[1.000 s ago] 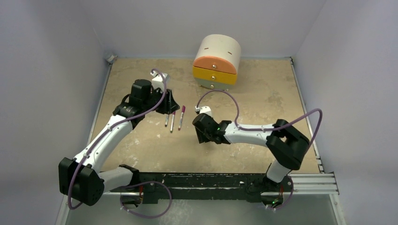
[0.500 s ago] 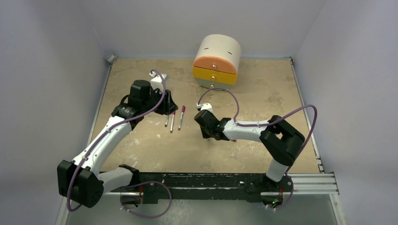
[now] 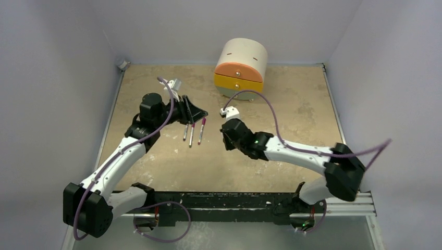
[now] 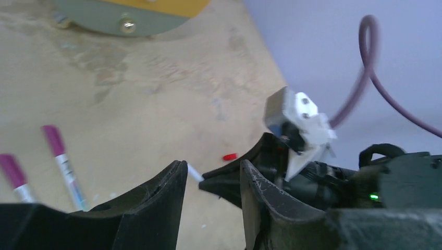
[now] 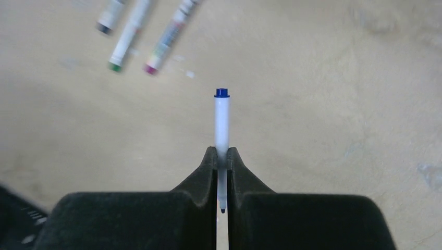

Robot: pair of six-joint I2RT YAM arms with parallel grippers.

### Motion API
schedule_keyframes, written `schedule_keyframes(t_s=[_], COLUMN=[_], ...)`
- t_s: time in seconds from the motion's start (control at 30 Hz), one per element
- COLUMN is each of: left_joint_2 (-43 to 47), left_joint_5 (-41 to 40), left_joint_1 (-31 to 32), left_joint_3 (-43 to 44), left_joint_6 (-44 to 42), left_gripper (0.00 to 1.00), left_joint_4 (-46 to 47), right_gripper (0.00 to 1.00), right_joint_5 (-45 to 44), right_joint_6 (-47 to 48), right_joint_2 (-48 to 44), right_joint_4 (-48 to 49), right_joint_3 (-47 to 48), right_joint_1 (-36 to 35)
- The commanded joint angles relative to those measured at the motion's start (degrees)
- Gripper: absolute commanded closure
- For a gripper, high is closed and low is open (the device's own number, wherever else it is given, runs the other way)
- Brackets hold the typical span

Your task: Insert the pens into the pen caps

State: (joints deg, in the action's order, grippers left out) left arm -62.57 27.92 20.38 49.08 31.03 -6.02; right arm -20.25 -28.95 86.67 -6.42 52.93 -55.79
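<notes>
How my three cams sit right now
Top cam's high behind the arm bases, looking down over the whole table (image 3: 292, 104). Left wrist cam skims low, close on the right gripper (image 4: 208, 181) and its pen (image 5: 222, 122); right wrist cam looks down at close range. All three catch the loose pens (image 3: 192, 134).

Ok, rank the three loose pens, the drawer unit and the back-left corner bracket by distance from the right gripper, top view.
1. The three loose pens, on the table just left of the right gripper.
2. The drawer unit, behind it at the table's back.
3. The corner bracket, far off in the back-left corner.
</notes>
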Motion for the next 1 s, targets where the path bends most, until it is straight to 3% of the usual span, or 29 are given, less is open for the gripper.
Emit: schedule_keyframes(t_s=[0.0, 0.07, 0.2, 0.3, 0.53, 0.7, 0.83, 0.97], left_joint_2=[-1.1, -2.39, -2.94, -3.61, -4.58, -3.8, -3.62, -3.33], left_joint_5=[11.91, 12.2, 9.48, 9.71, 12.91, 12.67, 12.83, 13.87], left_joint_1=[0.48, 1.58, 3.45, 4.43, 6.98, 7.02, 6.95, 6.97], left_joint_3=[-5.71, -5.18, -1.79, -1.03, 0.01, 1.5, 1.09, 0.44], left_joint_6=[26.25, 26.5, 18.36, 17.47, 16.03, 10.97, 11.38, 13.52], left_gripper=[0.58, 0.58, 0.59, 0.6, 0.74, 0.84, 1.0, 1.0], left_joint_4=[35.0, 35.47, 24.61, 23.91, 22.97, 15.14, 15.15, 18.4], right_gripper=[1.0, 1.0, 1.0, 1.0, 1.0, 1.0, 1.0, 1.0], right_joint_5=[-0.35, 0.08, 0.25, 0.96, 1.45, 0.36, -1.74, -2.12], right_joint_6=[5.72, 7.46, 9.35, 10.36, 10.32, 10.43, 9.24, 8.12], right_joint_2=[-12.63, -15.38, -17.75, -18.03, -19.02, -22.18, -24.13, -24.92], right_joint_4=[4.79, 6.43, 6.63, 7.15, 7.59, 7.29, 5.93, 4.93], right_joint_3=[4.4, 4.89, 6.65, 7.37, 7.56, 7.15, 5.88, 4.99], right_joint_1=[-2.74, -3.89, -5.89, -6.82, -7.17, -7.21, -7.22, -7.16])
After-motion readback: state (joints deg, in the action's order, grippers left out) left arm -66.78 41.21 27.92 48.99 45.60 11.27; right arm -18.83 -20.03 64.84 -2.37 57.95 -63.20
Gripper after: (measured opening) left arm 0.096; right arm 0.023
